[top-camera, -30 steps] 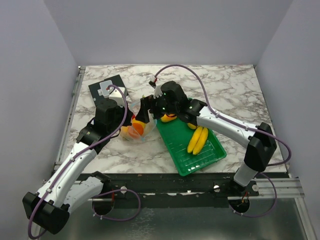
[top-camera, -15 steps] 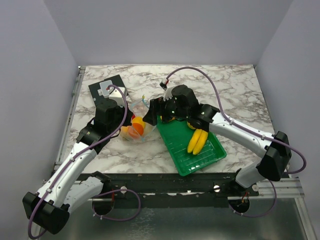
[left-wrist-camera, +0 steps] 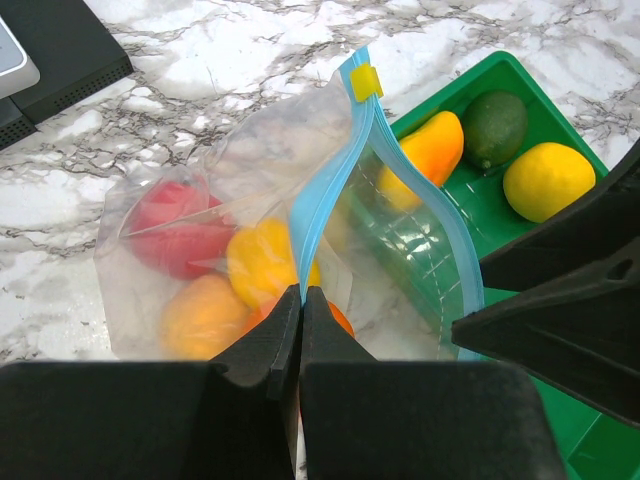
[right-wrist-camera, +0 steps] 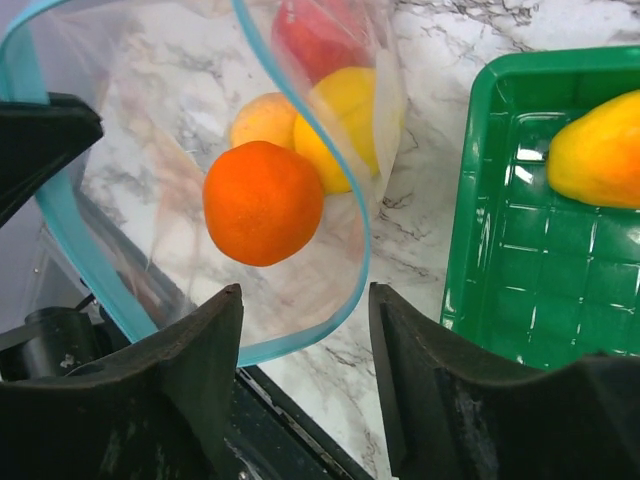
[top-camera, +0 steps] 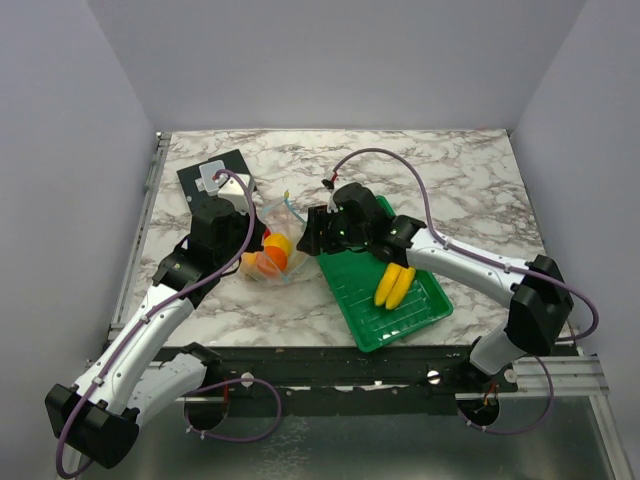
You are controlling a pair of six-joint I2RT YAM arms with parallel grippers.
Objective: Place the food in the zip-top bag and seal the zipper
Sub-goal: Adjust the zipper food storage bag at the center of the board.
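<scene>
The left gripper [left-wrist-camera: 300,305] is pinching the zipper [left-wrist-camera: 322,195] of the zip-top bag [left-wrist-camera: 250,150], its jaws clamped tight on the blue strip. The bag is lying on the desk [top-camera: 450,170], its mouth gaping. The right gripper [right-wrist-camera: 305,300] is hanging at that mouth, jaws apart and gripping nothing. A round orange [right-wrist-camera: 263,203] and a red apple [left-wrist-camera: 175,220] are sitting inside, while the bananas [top-camera: 397,283] are lying in the green tray [right-wrist-camera: 500,290].

A robot lab's test cell.
Bare grey walls [top-camera: 100,80] box in a marble-print tabletop [top-camera: 450,170]; two cabled arms [top-camera: 150,330] are bolted to a metal rail [top-camera: 575,372] at its near edge, with toy fruits [top-camera: 395,285] laid out.
</scene>
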